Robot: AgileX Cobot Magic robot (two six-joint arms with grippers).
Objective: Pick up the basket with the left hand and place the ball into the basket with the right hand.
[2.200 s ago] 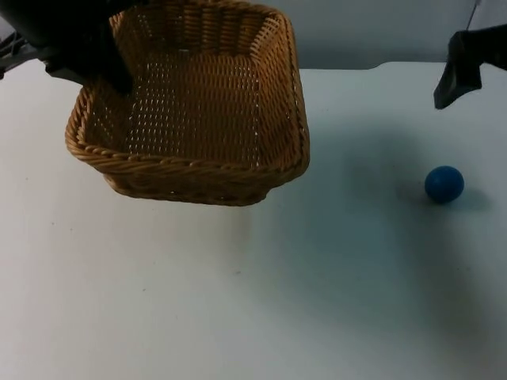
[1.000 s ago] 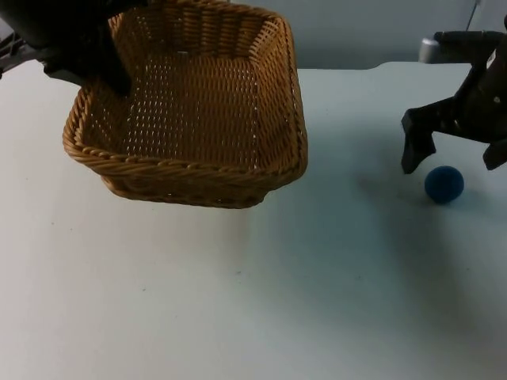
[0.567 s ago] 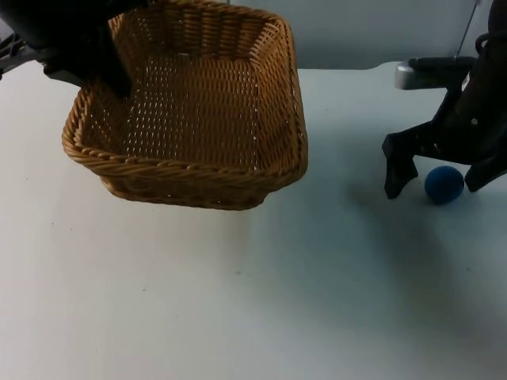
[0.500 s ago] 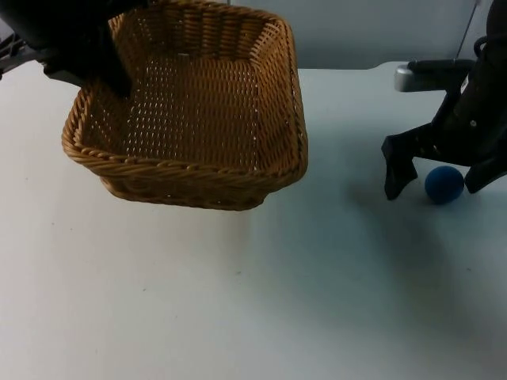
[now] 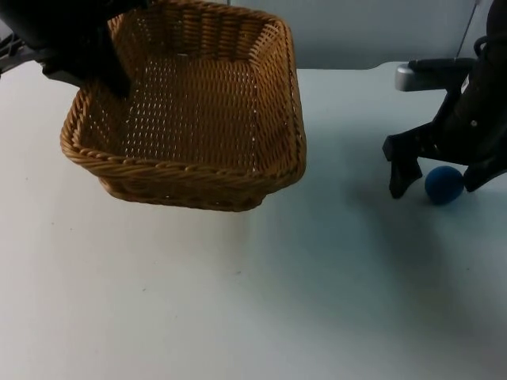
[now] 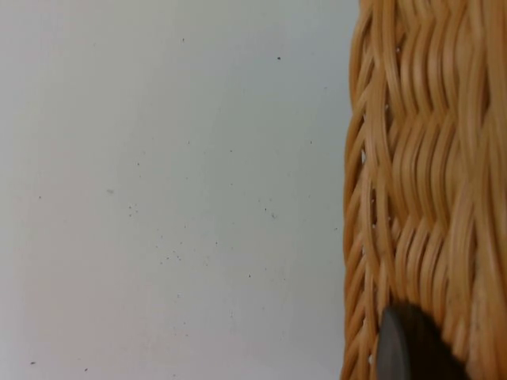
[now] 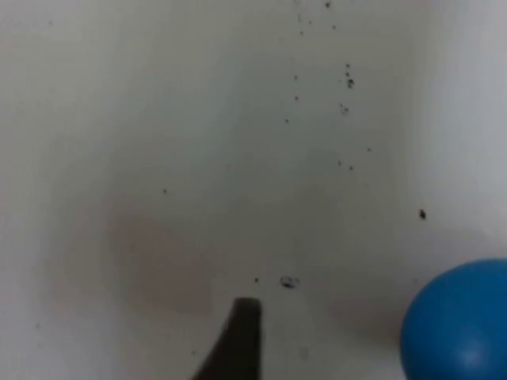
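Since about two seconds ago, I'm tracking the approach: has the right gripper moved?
Yes. The right gripper has come down and toward the near edge of the table, from beside the partition wall to straddling the blue ball, fingers open.

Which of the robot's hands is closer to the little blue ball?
The right hand: it straddles the blue ball, fingers open either side. The left hand is far across the table, holding the basket rim.

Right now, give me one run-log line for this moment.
left gripper: holds basket by rim, raised | right gripper: open, fingers straddling blue ball on table | ball: not yet gripped
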